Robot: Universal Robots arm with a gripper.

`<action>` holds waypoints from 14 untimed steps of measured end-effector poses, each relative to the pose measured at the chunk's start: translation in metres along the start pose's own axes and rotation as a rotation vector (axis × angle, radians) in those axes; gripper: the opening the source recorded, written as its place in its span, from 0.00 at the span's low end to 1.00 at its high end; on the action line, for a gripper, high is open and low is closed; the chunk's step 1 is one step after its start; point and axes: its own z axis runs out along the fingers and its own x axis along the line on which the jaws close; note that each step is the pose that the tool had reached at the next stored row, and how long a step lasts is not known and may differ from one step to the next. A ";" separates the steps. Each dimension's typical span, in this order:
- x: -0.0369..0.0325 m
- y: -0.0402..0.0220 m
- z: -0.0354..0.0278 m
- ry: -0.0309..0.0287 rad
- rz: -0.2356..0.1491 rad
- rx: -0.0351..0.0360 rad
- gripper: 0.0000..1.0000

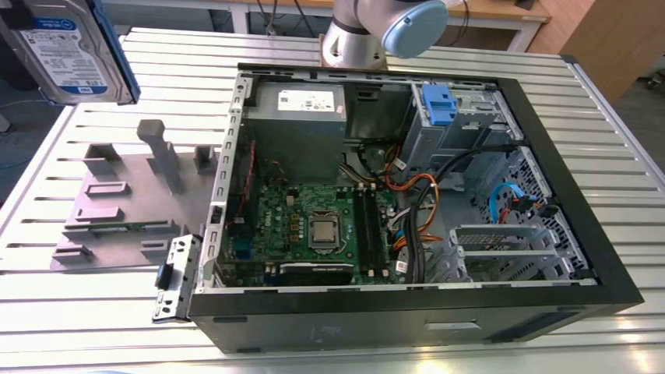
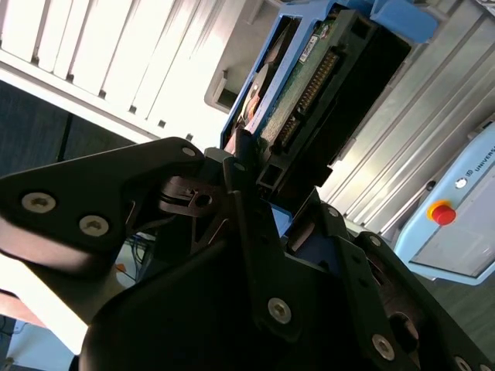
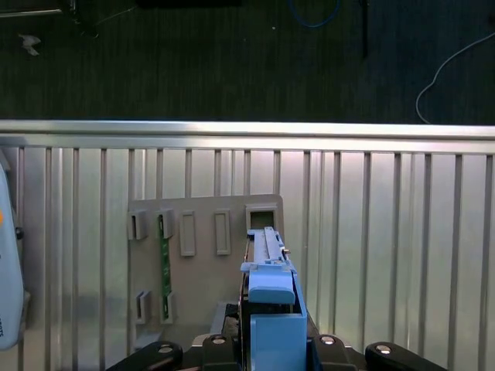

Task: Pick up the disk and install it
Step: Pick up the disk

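Note:
The disk, silver with a white-and-blue label and a blue carrier frame, hangs high above the table at the exterior view's far left, well clear of the grey fixture. In the second wrist view my gripper is shut on the disk, its black fingers clamping the end of the blue frame, and the disk's circuit board and connector face the camera. In the first wrist view the disk's blue frame edge stands upright over the fixture.
An open computer case lies on the slatted metal table, with motherboard, cables and a drive bay holding a blue carrier. The arm's base stands behind the case. A green strip sits in a fixture slot.

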 end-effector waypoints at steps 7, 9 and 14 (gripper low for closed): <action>0.0001 -0.0001 -0.0029 0.0000 0.000 -0.0001 0.36; 0.0001 -0.0001 -0.0036 0.0000 0.000 -0.0001 0.36; 0.0002 -0.0002 -0.0054 0.0000 0.000 -0.0001 0.36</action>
